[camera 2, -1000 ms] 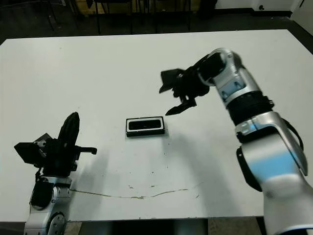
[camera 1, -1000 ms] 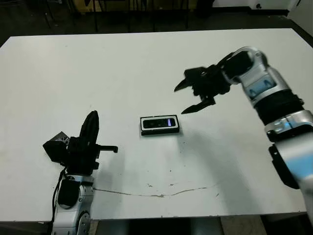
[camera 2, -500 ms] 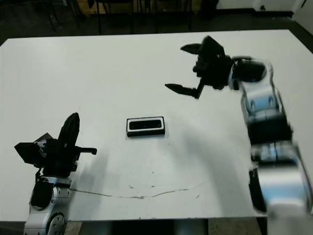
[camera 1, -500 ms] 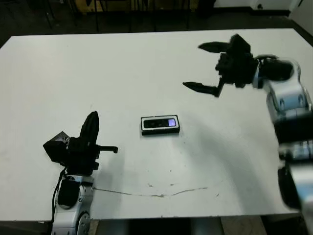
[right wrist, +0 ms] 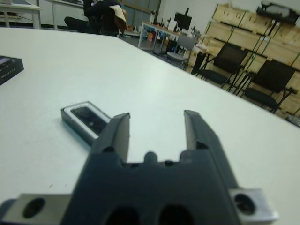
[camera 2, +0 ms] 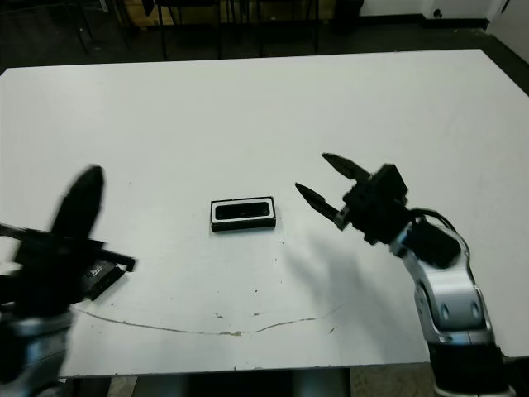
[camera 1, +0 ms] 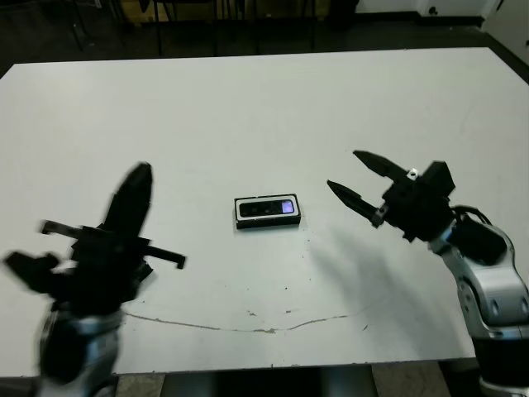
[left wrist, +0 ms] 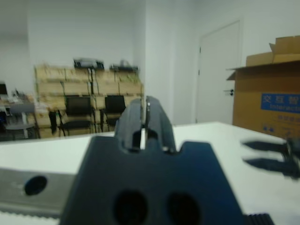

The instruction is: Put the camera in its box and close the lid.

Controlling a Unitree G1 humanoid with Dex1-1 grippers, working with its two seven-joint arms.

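Note:
The camera [camera 1: 266,210], a slim black bar with a purplish glint, lies inside the white-lined box [camera 1: 238,213] at the table's middle. The wrist view also shows the box [right wrist: 70,111]. My right gripper [camera 1: 343,170] hovers open just right of the box, fingers pointing toward it, nothing between them. My left gripper [camera 1: 139,178] is raised at the near left, blurred, its fingers [left wrist: 154,112] pressed together and empty. The lid [camera 2: 106,279] lies flat on the table under the left gripper, and the right wrist view shows this lid [right wrist: 9,68] too.
A thin dark crack line [camera 1: 264,327] runs along the white table [camera 1: 248,107] near the front edge. Chairs and stacked cardboard boxes [left wrist: 267,98] stand beyond the table.
My right arm has risen a little to a spot just right of the box, still open. My left gripper has lifted and the lid now shows beneath it.

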